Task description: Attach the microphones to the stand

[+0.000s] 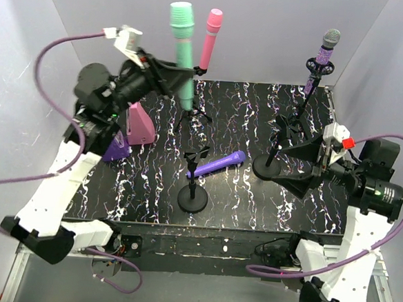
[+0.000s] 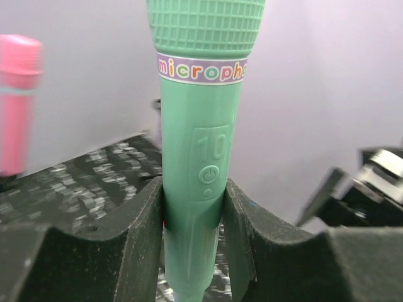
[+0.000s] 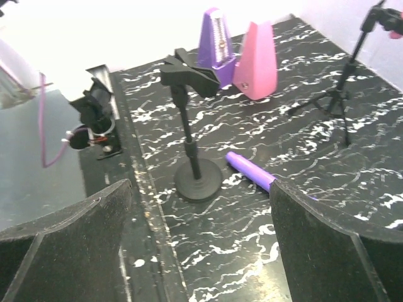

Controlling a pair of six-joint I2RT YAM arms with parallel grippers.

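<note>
My left gripper (image 1: 171, 76) is shut on the mint green microphone (image 1: 182, 46) and holds it upright above the back of the table, beside a tripod stand (image 1: 192, 113). In the left wrist view the fingers (image 2: 141, 233) press both sides of the green microphone's (image 2: 200, 145) body. The pink microphone (image 1: 211, 35) stands clipped upright just to its right. The glittery purple microphone (image 1: 326, 52) sits on a tripod stand (image 1: 269, 167). The plain purple microphone (image 1: 216, 164) lies flat beside a short stand (image 1: 193, 185) with an empty clip (image 3: 189, 72). My right gripper (image 1: 288, 167) is open and empty.
A pink wedge (image 1: 140, 123) and a purple wedge (image 1: 115, 146) stand at the left, also in the right wrist view: pink wedge (image 3: 257, 60), purple wedge (image 3: 216, 44). White walls enclose the black marbled table (image 1: 150, 189). The right gripper's fingers are high above the table.
</note>
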